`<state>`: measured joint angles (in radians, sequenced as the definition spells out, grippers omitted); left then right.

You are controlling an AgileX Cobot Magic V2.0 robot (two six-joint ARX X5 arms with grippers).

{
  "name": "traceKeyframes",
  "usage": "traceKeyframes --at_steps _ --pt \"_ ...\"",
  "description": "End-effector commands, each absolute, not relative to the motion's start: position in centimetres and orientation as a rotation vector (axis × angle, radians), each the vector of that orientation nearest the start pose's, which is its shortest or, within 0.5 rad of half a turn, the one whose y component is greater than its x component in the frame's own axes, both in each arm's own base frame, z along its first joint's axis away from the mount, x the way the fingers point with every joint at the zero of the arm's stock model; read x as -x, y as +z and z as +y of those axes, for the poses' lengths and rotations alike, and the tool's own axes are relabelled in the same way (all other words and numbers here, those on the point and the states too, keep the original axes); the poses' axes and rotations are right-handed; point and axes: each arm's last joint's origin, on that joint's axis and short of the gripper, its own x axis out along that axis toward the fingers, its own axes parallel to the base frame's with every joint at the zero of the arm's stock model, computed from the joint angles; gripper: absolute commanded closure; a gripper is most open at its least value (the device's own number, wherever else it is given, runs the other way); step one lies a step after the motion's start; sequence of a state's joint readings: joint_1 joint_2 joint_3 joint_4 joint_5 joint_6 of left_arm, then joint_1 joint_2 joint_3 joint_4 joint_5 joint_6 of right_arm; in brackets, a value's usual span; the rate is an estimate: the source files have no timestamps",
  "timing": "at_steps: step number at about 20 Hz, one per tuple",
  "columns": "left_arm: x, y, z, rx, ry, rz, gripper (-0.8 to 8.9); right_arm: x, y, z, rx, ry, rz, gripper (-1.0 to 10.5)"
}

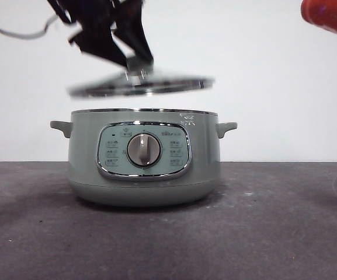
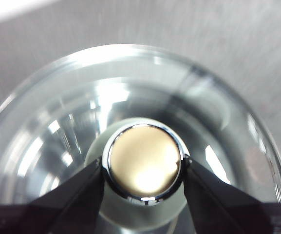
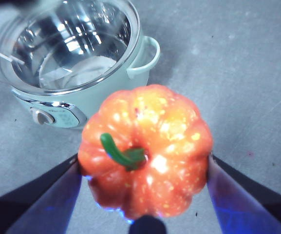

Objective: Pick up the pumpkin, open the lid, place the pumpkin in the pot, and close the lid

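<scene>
The sage-green pot [image 1: 143, 163] stands mid-table with its dial facing the front camera. My left gripper [image 1: 134, 63] is shut on the knob [image 2: 143, 163] of the glass lid [image 1: 140, 85] and holds it tilted a little above the pot's rim, shifted left. The lid's rim [image 2: 43, 78] fills the left wrist view. My right gripper [image 3: 144, 165] is shut on the orange-red pumpkin [image 3: 147, 148], held high to the right of the pot; the pumpkin shows as an orange blur at the front view's top right corner [image 1: 330, 14]. The right wrist view shows the pot [image 3: 72, 53] below, its shiny inside open.
Dark grey tabletop [image 1: 273, 233] spreads around the pot, with a white wall behind. The pot's side handles [image 1: 226, 126] stick out left and right. A thin cable [image 1: 16, 32] hangs at the upper left.
</scene>
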<state>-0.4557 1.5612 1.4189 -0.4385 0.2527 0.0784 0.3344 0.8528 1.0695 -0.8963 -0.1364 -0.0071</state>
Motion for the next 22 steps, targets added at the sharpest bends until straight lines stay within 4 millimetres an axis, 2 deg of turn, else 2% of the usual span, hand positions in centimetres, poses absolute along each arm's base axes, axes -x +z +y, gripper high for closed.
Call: traceKeyframes --at_steps 1,4,7,10,14,17,19,22 --pt "-28.8 37.2 -15.0 -0.121 -0.724 0.460 8.22 -14.7 35.1 5.8 0.041 0.525 0.684 9.6" --pt "-25.6 39.8 -13.3 -0.120 -0.718 0.432 8.22 -16.8 35.2 6.9 0.027 0.572 0.620 9.6" --pt "-21.9 42.2 -10.7 -0.131 -0.624 0.393 8.22 -19.6 34.7 9.6 0.016 0.650 0.595 9.6" --pt "-18.4 43.8 -8.5 -0.134 -0.574 0.368 8.22 -23.3 33.7 13.0 0.048 0.705 0.634 9.6" --pt "-14.5 44.6 -6.2 -0.140 -0.542 0.363 8.22 -28.9 32.5 18.5 0.121 0.775 0.677 9.6" --pt "-12.5 44.9 -5.4 -0.144 -0.518 0.361 8.22 -32.4 30.7 22.1 0.176 0.818 0.707 9.6" --pt "-12.0 44.9 -5.2 -0.144 -0.515 0.358 8.22 -34.2 28.8 23.8 0.204 0.830 0.737 9.6" --pt "-11.5 44.9 -4.9 -0.144 -0.516 0.363 8.22 -35.5 25.6 25.3 0.278 0.797 0.790 9.6"
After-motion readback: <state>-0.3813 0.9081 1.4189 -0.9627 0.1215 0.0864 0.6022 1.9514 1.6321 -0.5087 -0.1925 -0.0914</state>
